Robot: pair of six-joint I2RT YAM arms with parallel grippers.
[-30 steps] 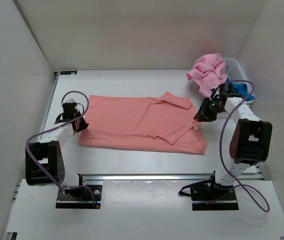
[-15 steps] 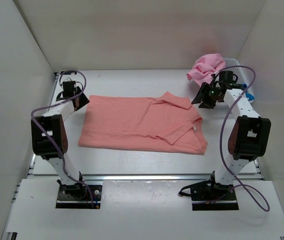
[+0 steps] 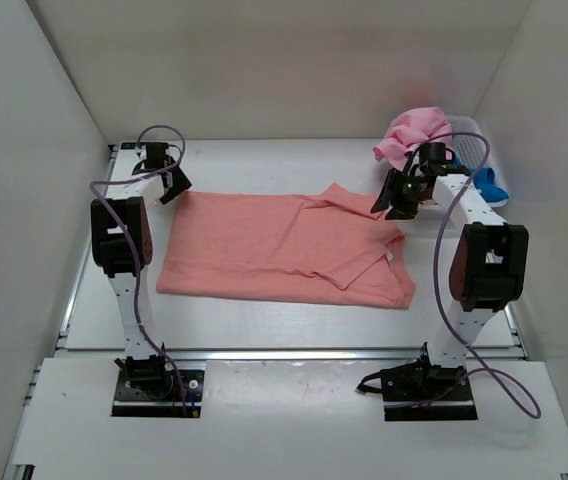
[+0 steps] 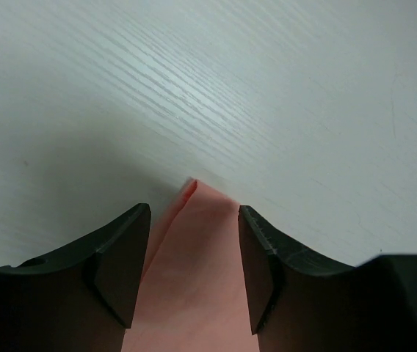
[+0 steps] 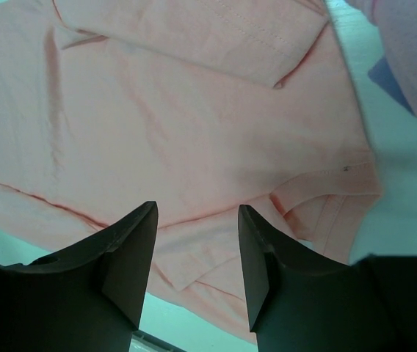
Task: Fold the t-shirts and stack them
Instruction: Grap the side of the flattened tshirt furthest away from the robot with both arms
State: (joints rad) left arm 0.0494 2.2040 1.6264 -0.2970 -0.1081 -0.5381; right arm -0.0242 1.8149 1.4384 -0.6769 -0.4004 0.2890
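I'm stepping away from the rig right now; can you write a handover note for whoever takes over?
Left gripper: open, empty, at the far-left corner of the salmon t-shirt.
Right gripper: open, empty, above that shirt's far-right part.
Pink t-shirt is bunched on the white basket; blue t-shirt lies beside it.
Done: salmon shirt spread on the table.
Left: fold it, then fold the other two and stack all three.

both arms reach far forward, stretched out from their bases. the left gripper [image 3: 173,187] tilts downward with its jaws apart; the right gripper [image 3: 386,204] angles inward, jaws likewise spread.
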